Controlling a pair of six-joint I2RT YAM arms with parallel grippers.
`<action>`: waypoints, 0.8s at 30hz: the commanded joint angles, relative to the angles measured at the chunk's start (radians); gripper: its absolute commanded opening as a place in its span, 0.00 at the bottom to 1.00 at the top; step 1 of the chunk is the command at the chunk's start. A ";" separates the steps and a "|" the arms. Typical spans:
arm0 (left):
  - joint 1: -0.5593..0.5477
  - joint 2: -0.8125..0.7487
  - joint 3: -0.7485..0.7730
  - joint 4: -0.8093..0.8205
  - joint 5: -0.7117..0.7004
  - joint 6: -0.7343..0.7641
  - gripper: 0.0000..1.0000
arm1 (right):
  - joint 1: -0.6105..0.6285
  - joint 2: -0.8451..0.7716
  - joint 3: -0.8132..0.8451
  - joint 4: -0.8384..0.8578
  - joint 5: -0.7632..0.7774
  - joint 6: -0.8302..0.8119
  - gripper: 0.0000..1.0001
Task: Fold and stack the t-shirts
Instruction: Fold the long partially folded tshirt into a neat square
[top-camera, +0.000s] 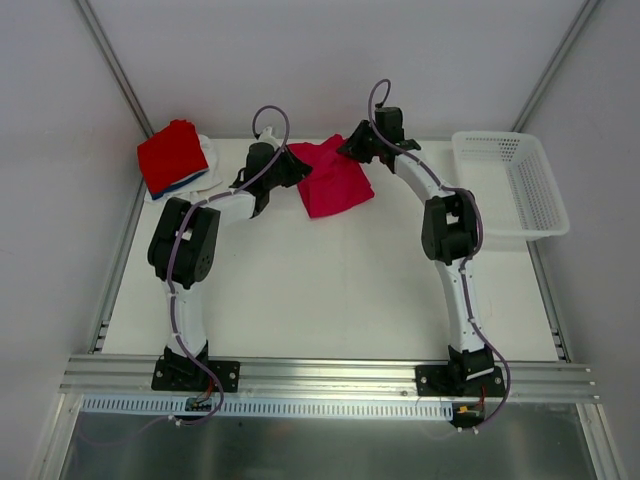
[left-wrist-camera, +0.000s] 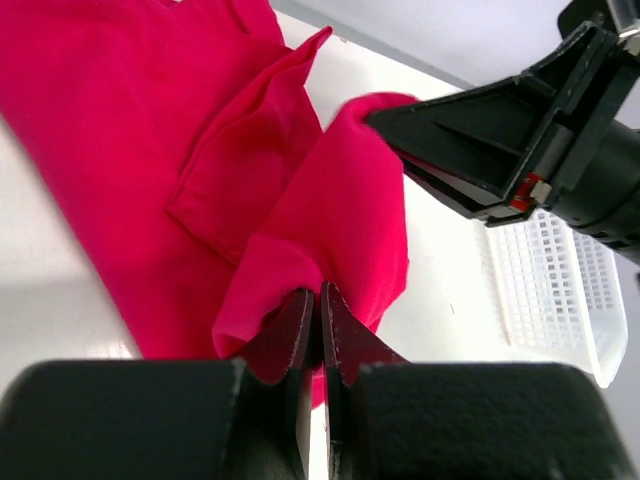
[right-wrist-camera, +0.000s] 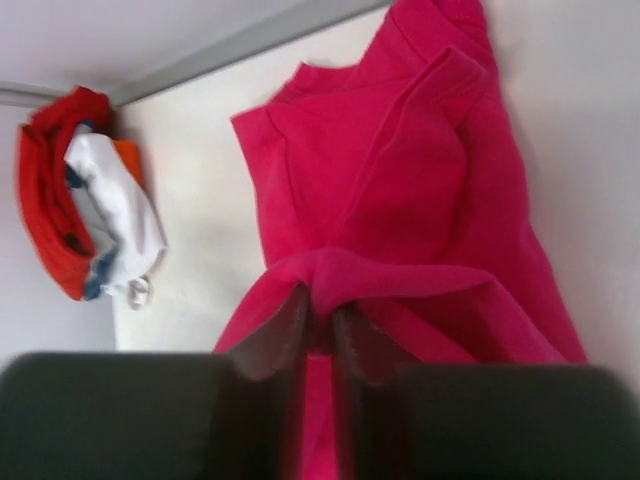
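The crimson-pink t-shirt (top-camera: 335, 182) lies rumpled at the back middle of the table. My left gripper (top-camera: 293, 165) is shut on its left edge; the left wrist view shows the cloth (left-wrist-camera: 250, 180) pinched between my fingertips. My right gripper (top-camera: 352, 150) is opening on its far right edge; the right wrist view shows a fold of the shirt (right-wrist-camera: 420, 200) bunched over the tips. A stack of folded shirts sits at the back left, bright red (top-camera: 172, 155) on top, with blue and white (top-camera: 208, 165) under it. The stack also shows in the right wrist view (right-wrist-camera: 90, 210).
A white plastic mesh basket (top-camera: 518, 185) stands at the back right of the table; it also shows in the left wrist view (left-wrist-camera: 550, 290). Metal frame rails run along the table's sides and its near edge.
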 joint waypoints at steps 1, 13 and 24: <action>0.021 0.000 0.012 0.071 0.002 -0.018 0.00 | 0.003 0.037 0.056 0.197 -0.058 0.066 0.25; 0.106 0.069 0.059 0.080 0.016 -0.019 0.00 | 0.024 0.097 -0.028 0.614 -0.030 0.091 0.99; 0.140 0.190 0.148 0.181 0.155 0.011 0.00 | -0.008 -0.652 -0.905 0.683 0.150 -0.212 0.99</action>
